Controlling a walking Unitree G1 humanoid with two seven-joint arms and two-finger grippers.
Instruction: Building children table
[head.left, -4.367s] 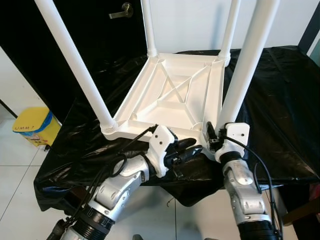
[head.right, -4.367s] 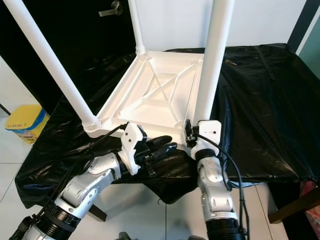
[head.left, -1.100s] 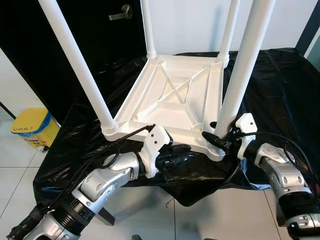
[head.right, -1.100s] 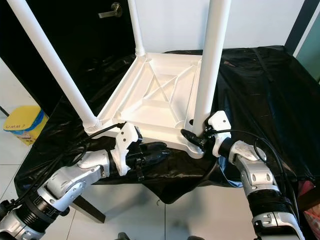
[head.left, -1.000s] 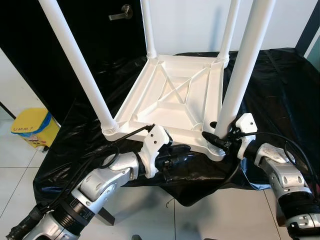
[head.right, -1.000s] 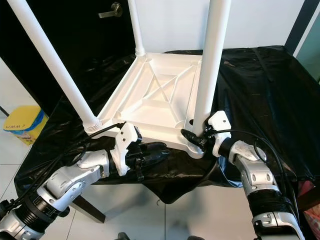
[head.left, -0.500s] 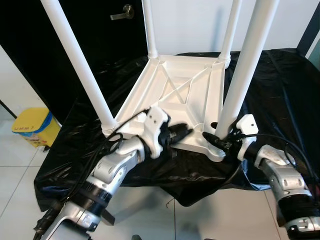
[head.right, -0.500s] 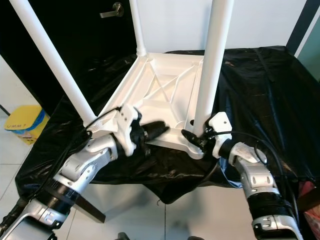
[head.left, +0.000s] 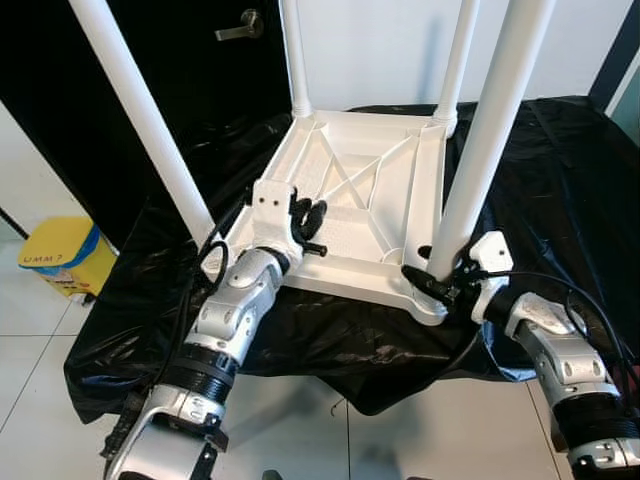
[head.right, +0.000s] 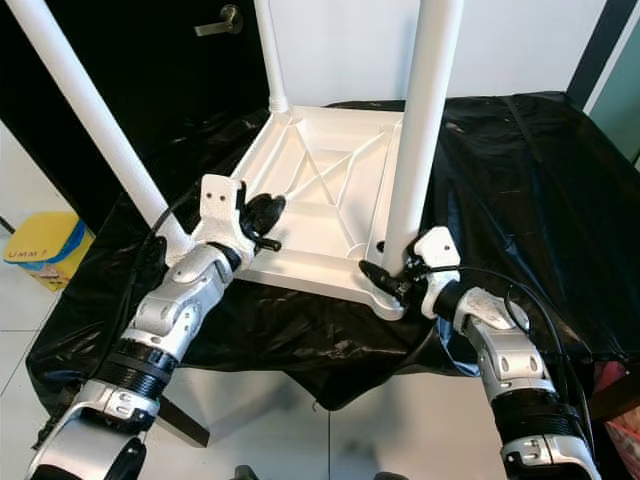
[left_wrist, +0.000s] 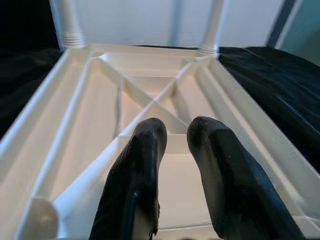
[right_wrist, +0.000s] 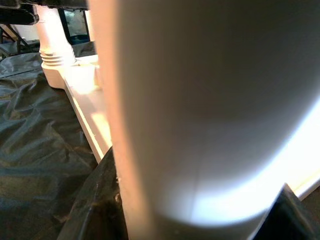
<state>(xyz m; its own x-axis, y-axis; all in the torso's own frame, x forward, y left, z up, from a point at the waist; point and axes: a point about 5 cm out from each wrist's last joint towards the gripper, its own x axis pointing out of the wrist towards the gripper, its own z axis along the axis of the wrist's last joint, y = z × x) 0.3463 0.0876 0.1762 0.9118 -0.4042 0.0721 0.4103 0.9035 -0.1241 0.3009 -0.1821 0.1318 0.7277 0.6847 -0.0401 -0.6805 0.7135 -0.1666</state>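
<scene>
Fingers of the right hand (head.left: 425, 285) are squeezing the near table leg (head.left: 478, 170), while the left hand (left_wrist: 175, 135) is hanging slightly open over the upturned table (head.left: 375, 190).

black-draped bench (head.left: 560, 170) bears upturned table (head.left: 360, 190).

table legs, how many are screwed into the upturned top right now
4, one at each corner of the white tabletop: near left leg, far left leg, far right leg, and near right leg, whose base the right gripper grips.
</scene>
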